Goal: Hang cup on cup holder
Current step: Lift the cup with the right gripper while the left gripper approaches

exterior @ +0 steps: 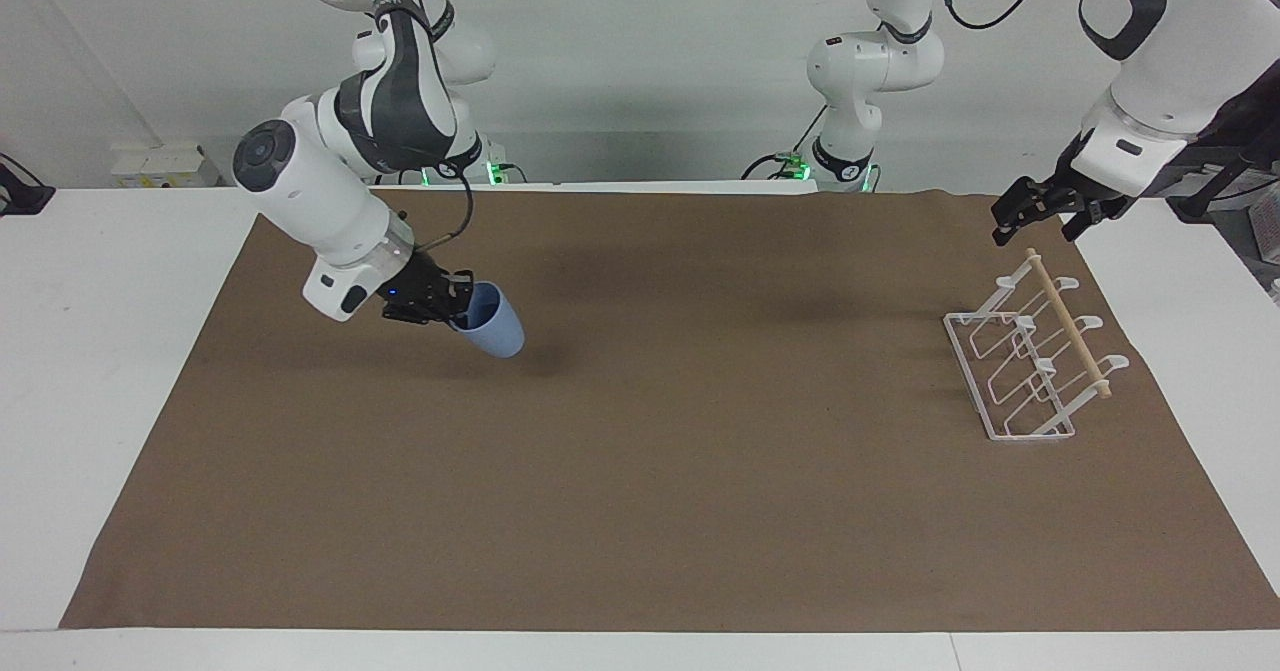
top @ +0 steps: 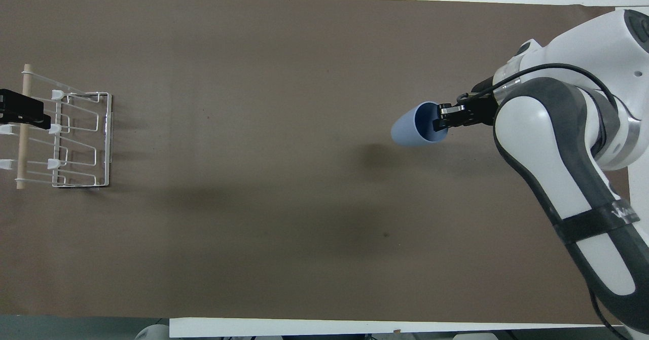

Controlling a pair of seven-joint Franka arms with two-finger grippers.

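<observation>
The cup (exterior: 489, 319) (top: 418, 130) was a small, plain, light blue tumbler without a handle, narrowing toward its base, its inside a deeper blue. It hung clear of the brown mat (exterior: 640, 471) (top: 284, 228), tipped well over on its side, at the left of centre in the facing view and at the right of centre in the overhead view, with its dark shadow on the mat below it. Its mouth pointed back at the right pincer (exterior: 440, 303) (top: 446, 119), which pinched the rim, one finger inside the mouth and one outside the wall. The base pointed toward the left arm's end of the bench (exterior: 90, 371).

The cup holder (exterior: 1030, 359) (top: 63, 133) stood on the mat well apart from the cup, at the right edge of the facing view and the left edge of the overhead view: a white wire rack with slanted loops and a pale wooden dowel across its top. The left pincer (exterior: 1040, 213) (top: 20, 113) hung over the dowel's end; it was spread wide open.
</observation>
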